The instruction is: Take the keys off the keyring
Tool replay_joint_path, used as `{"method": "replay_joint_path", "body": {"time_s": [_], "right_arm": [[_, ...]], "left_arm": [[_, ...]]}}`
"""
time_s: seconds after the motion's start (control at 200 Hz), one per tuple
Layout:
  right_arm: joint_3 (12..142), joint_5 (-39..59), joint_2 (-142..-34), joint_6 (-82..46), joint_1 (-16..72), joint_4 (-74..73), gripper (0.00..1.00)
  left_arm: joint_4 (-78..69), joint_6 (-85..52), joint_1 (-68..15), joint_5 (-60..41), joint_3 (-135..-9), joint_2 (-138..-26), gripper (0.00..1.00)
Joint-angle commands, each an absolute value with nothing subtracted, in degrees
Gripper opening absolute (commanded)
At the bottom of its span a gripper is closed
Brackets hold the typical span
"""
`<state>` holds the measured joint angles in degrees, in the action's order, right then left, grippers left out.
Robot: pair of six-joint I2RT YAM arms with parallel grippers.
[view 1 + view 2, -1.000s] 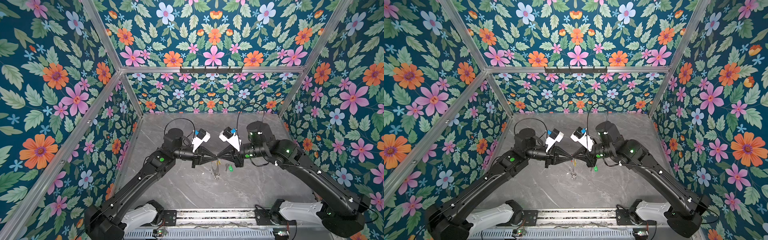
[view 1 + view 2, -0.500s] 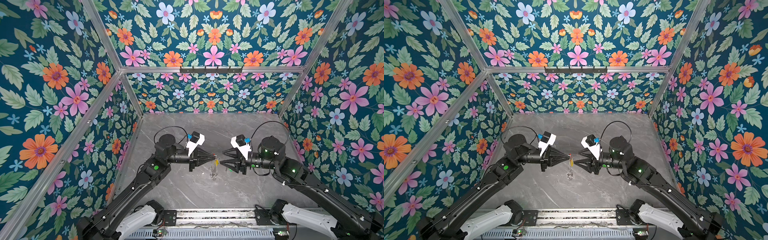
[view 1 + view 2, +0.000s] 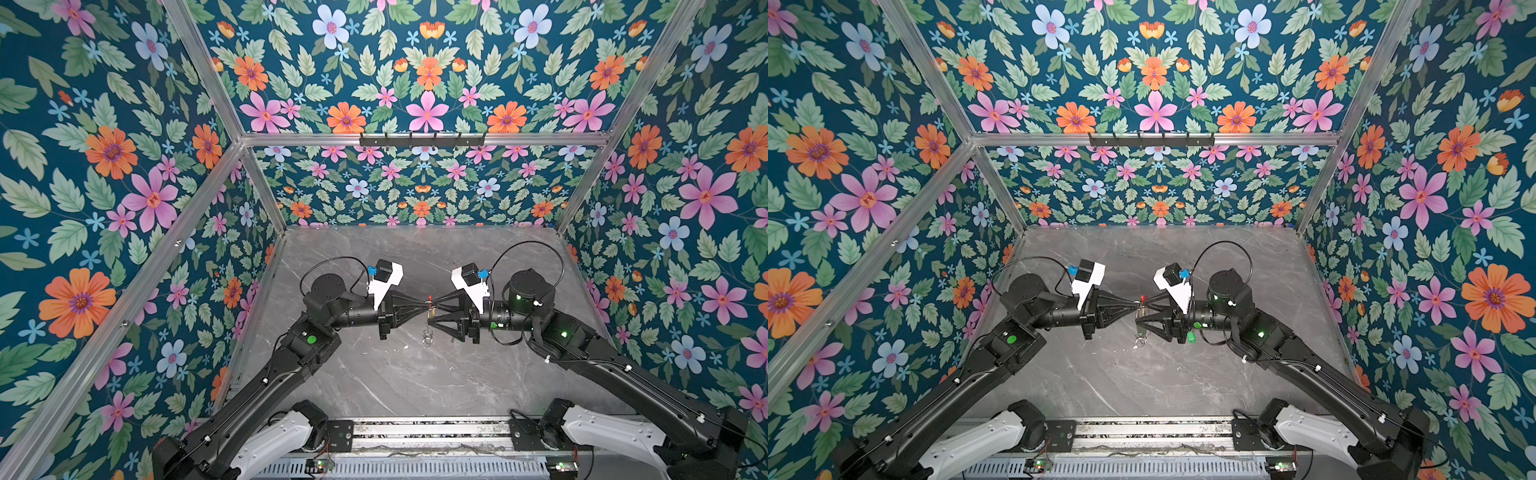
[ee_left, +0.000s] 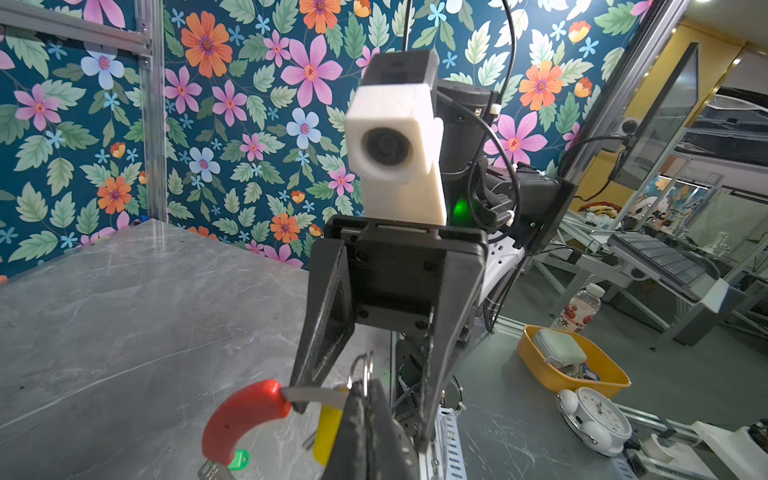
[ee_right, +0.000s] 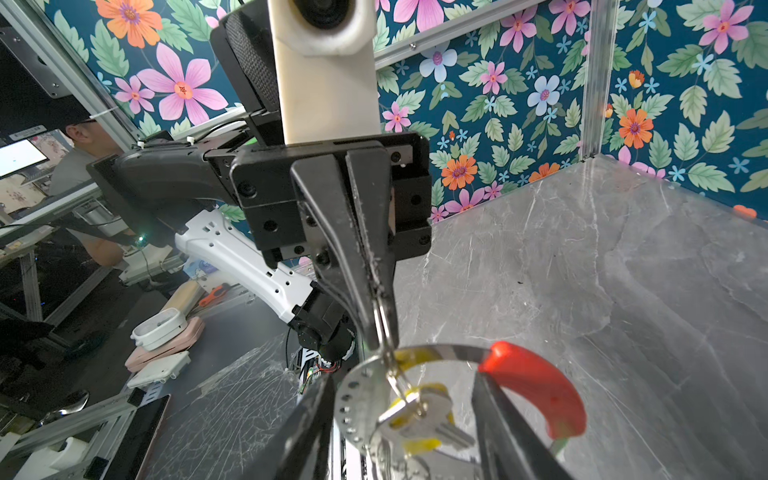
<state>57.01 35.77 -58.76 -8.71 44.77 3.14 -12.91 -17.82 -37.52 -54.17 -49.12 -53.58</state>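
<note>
Finding: the keyring [image 5: 449, 351], a thin flat grey band with a red sleeve [image 5: 536, 386] over one arc, is held in the air above the bench [image 3: 374, 374], between the two arms and clear of the surface in both top views. The left claw [image 5: 380, 328] is closed on it at the spot where a small silver ring sits; whether the pads bear on the band, the ring or both cannot be told. The right claw [image 5: 403, 376] stands open, its fingers either side of the loop and gripping nothing. The yellow key [image 5: 419, 415] hangs free from the band by its tiny ring, just below the left claw's tips, and a few small silver rings [image 3: 427, 337] dangle beneath. A green key [image 3: 1190, 336] shows low beside the right arm, apparently on the bench and off the loop, though this is not certain. Assessment: the whole assembly is judged light, hard and smooth, so bare metal is likely to slide in the pads, and the band looks springy enough to twist about a single pinch. The key will swing at any touch. The soundest hold on it is across the flat faces of the yellow plastic head, which is broader and less slippery than blade or ring; the red sleeve offers the best purchase for steadying the loop
</note>
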Motion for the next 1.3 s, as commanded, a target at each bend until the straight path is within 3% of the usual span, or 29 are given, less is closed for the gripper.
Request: {"method": "replay_joint_path", "body": {"time_s": [0.0, 0.3, 0.665, 0.82, 1.025, 1.295], "right_arm": [[57.3, 34.5, -58.7, -8.7, 44.8, 2.5, 0.51], [56.9, 33.0, -57.8, -8.2, 44.8, 4.0, 0.42], [57.2, 34.4, -58.0, -8.3, 44.8, 3.5, 0.4], [57.7, 35.2, -58.5, -8.3, 44.8, 3.5, 0.3], [57.7, 35.8, -58.8, -7.9, 44.9, 4.4, 0.0], [59.2, 35.9, -60.3, -6.1, 46.7, 6.5, 0.0]], "left_arm": [[-16.1, -18.5, -37.5, -54.5, -49.0, -53.1, 0.0], [-17.5, -19.5, -37.5, -55.3, -48.3, -52.5, 0.0], [-19.8, -21.0, -37.5, -54.9, -47.6, -52.5, 0.0], [-20.9, -21.8, -37.5, -53.9, -47.3, -52.3, 0.0], [-22.7, -22.6, -37.5, -50.7, -46.3, -51.5, 0.0], [-26.9, -25.6, -37.5, -45.6, -44.4, -51.0, 0.0]]}}
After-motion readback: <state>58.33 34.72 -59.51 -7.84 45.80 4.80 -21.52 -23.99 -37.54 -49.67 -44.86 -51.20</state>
